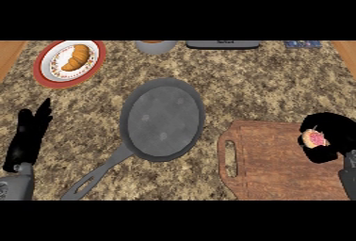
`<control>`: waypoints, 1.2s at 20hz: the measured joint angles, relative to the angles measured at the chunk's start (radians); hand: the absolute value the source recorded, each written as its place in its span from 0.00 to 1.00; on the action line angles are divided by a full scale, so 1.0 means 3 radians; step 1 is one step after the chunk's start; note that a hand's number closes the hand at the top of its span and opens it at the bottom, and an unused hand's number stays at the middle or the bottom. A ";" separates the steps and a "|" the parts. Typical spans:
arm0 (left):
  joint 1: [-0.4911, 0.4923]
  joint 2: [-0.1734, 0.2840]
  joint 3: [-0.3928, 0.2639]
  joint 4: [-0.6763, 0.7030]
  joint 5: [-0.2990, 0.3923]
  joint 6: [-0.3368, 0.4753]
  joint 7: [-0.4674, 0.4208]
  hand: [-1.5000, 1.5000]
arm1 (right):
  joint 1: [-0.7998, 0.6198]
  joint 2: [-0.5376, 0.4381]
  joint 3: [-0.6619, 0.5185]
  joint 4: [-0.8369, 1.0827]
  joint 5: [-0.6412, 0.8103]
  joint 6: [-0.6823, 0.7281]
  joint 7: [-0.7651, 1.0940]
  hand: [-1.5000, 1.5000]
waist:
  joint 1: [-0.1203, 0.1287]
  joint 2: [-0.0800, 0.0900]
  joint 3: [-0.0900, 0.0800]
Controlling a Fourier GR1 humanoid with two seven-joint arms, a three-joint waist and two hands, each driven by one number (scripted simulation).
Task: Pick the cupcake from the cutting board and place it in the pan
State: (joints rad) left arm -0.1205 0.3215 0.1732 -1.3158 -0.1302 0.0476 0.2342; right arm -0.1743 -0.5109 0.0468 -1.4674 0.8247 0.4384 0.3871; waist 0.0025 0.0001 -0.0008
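My black right hand [332,136] curls round the small pink-frosted cupcake [315,139], so only its frosted top shows and its base is hidden behind my fingers; the hand also covers the top right corner of the brown wooden cutting board [278,164]. At the top edge, the grey round cup [156,46], the dark flat appliance [222,44] and a small dark blue item [303,44] are cut off, too little visible to identify. My grey right forearm [348,176] runs out of view at the right edge.

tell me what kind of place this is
Most likely a kitchen counter: a speckled stone countertop holds a dark frying pan, a wooden cutting board and a plate with a croissant on it.
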 measured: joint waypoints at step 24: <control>0.0030 -0.0026 0.0123 0.0032 -0.0062 -0.0026 -0.0006 0.50 | 0.1400 0.0965 0.1356 -0.2854 0.1445 -0.0771 0.0920 1.00 | -0.0116 -0.0042 -0.0004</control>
State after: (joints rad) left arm -0.1115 0.3136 0.2103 -1.3062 -0.1487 0.0398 0.2325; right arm 0.2455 -0.2215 0.4538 -2.3236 1.2580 0.2071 0.6630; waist -0.0325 -0.0124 -0.0020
